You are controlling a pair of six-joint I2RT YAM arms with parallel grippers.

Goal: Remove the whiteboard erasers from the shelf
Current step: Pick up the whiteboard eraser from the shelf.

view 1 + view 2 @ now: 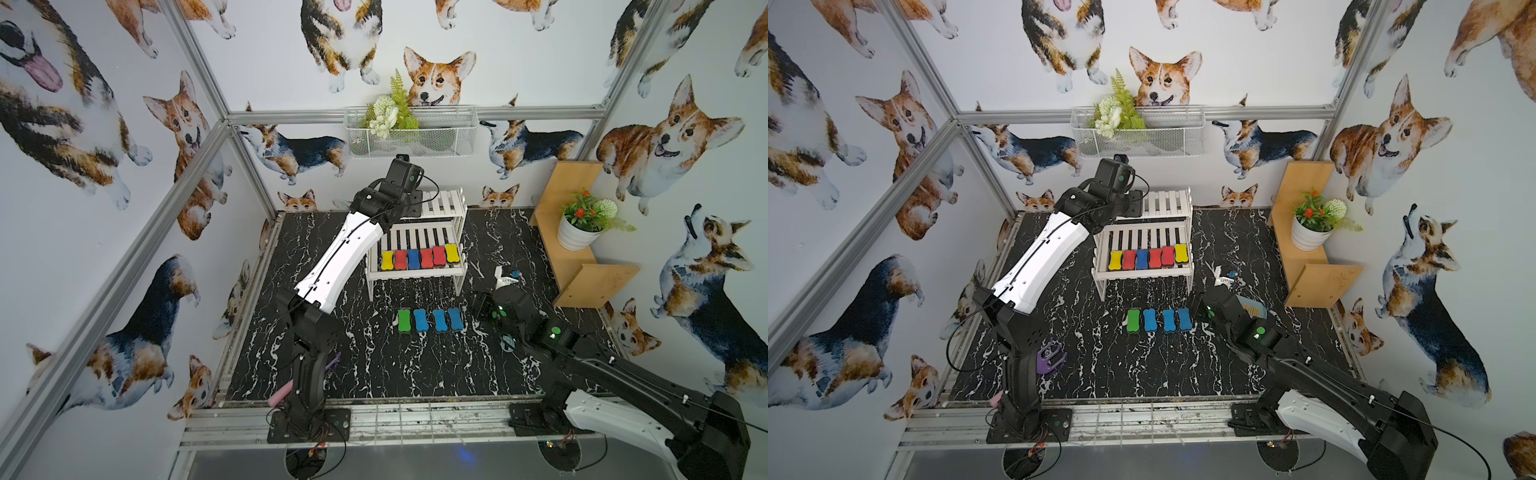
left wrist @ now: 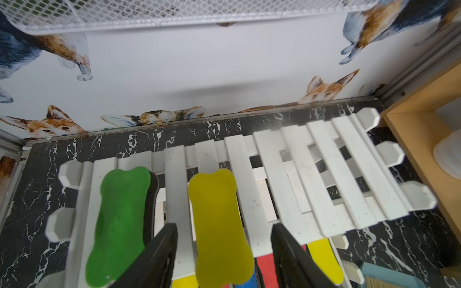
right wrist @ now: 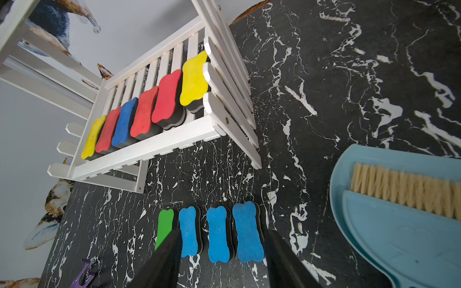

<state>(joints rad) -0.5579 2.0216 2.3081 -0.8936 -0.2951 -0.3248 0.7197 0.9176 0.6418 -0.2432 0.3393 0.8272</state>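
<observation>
The white shelf [image 1: 411, 272] stands at the back of the black marble floor. In the left wrist view, a green eraser [image 2: 119, 224] and a yellow eraser [image 2: 219, 212] lie on the shelf's [image 2: 324, 174] top tier. My left gripper [image 2: 224, 229] is open, with one finger on each side of the yellow eraser and a gap on both sides. Several erasers [image 3: 144, 112] sit in a row on the lower tier. One green and three blue erasers [image 3: 219, 234] lie on the floor in front of the shelf. Above that row my right gripper [image 3: 222, 234] hangs open and empty.
A light-blue dustpan with brush [image 3: 399, 224] lies right of the floor row, under my right arm. At the back right a tan wooden stand [image 1: 573, 257] holds a potted plant [image 1: 579, 224]. On the back wall hangs a wire basket [image 1: 411, 133]. A purple object [image 1: 1050, 355] lies near the left arm's base.
</observation>
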